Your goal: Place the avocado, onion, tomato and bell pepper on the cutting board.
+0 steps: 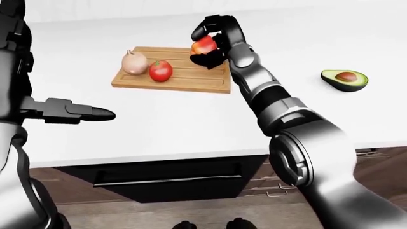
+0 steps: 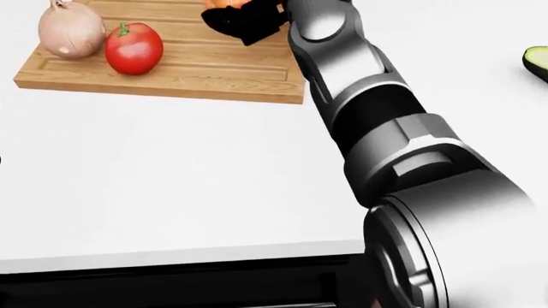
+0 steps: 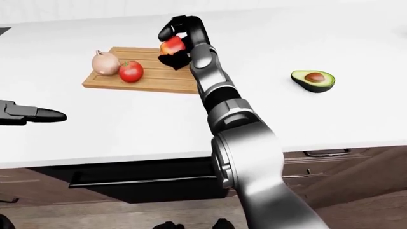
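Left-eye view: bell pepper (image 1: 204,45), pinched in the right hand (image 1: 212,42), hangs over the cutting board (image 1: 184,76) beside tomato (image 1: 160,70) and onion (image 1: 134,62). Lower it onto bare wood before releasing. Avocado (image 1: 345,79) lies well apart; left hand (image 1: 79,112) is spread, idle.

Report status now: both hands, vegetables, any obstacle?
Right hand shut on bell pepper, above cutting board. Left hand open, idle. Onion, tomato on board; avocado off. No obstacle.
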Robot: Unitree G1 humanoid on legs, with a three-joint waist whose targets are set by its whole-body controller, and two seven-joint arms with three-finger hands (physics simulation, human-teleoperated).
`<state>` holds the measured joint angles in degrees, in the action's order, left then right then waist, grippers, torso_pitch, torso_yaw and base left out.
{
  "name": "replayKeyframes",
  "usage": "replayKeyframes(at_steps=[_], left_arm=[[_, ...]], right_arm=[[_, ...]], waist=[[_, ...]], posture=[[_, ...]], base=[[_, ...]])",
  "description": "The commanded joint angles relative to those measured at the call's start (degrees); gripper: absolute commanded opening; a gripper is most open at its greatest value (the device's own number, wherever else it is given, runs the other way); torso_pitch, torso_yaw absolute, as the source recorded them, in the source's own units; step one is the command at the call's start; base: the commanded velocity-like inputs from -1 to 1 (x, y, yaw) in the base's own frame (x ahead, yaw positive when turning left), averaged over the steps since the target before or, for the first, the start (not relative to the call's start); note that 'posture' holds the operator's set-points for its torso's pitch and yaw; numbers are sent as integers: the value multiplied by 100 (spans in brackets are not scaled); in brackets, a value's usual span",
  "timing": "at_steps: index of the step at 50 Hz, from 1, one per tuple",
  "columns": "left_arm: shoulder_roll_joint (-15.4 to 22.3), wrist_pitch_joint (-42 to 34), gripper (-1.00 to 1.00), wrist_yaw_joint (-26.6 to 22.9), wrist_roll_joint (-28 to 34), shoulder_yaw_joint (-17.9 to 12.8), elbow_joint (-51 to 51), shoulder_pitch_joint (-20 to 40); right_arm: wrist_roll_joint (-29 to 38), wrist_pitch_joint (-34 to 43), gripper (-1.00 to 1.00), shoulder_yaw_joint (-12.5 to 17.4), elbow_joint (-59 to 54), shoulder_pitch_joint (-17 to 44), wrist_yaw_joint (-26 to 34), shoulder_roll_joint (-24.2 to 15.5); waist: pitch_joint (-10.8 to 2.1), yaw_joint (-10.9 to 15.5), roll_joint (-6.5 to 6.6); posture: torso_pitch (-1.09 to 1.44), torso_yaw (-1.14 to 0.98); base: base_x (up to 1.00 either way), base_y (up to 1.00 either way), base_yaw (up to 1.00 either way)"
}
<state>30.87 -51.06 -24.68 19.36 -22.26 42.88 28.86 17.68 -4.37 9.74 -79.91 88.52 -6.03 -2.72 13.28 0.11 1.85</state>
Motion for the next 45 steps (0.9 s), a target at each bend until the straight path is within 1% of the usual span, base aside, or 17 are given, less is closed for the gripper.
replayKeyframes(at_steps=[1,5,8,10,11,16,21,22,25,30,38,41,45], left_arm=[[123,94,100,40,34,-118,152,123],[122,80,100,24,10,-177,222,48],[115,104,100,21,-2,-232,263,-42],[117,98,100,28,-3,-239,272,-53],[133,110,100,22,4,-248,281,-77],[128,113,100,27,7,-270,288,-113],[140,100,100,7,20,-299,321,-151],[152,90,100,-5,21,-305,332,-150],[165,55,100,-15,28,-313,344,-139],[183,28,100,-27,38,-310,357,-130],[235,18,100,-189,-66,-399,450,-151],[280,1,100,-211,-84,-392,451,-114],[297,17,100,-231,-103,-386,459,-108]], right_arm=[[-36,-213,-51,17,276,277,-39,-18],[-10,-223,-47,6,267,239,-56,11],[15,-224,-29,4,264,228,-112,24],[23,-228,-24,9,260,213,-139,42],[27,-231,-16,13,260,212,-161,49],[21,-272,-4,34,256,208,-183,101],[-3,-310,-8,52,253,210,-176,159],[-18,-315,-18,61,253,214,-169,178],[-23,-337,-17,64,249,230,-201,195],[74,-339,-20,47,234,209,-545,180],[191,-428,-22,70,218,188,-692,204],[217,-485,-22,103,214,209,-832,195],[233,-503,-22,123,213,267,-855,199]], waist=[[-225,-5,46],[-225,-16,56],[-231,-17,65],[-231,-16,70],[-231,-15,72],[-229,-18,78],[-229,-22,85],[-228,-24,86],[-227,-26,90],[-227,-20,95],[-233,-15,93],[-226,-16,96],[-201,-12,98]], posture=[[29,3],[29,3],[29,3],[29,3],[29,3],[29,3],[29,3],[29,3],[29,3],[29,3],[29,3],[30,3],[31,3]], base=[[0,0,0],[0,0,0],[0,0,0],[0,0,0],[0,0,0],[0,0,0],[0,0,0],[0,0,0],[0,0,0],[0,0,0],[0,0,0],[0,0,0],[0,0,0]])
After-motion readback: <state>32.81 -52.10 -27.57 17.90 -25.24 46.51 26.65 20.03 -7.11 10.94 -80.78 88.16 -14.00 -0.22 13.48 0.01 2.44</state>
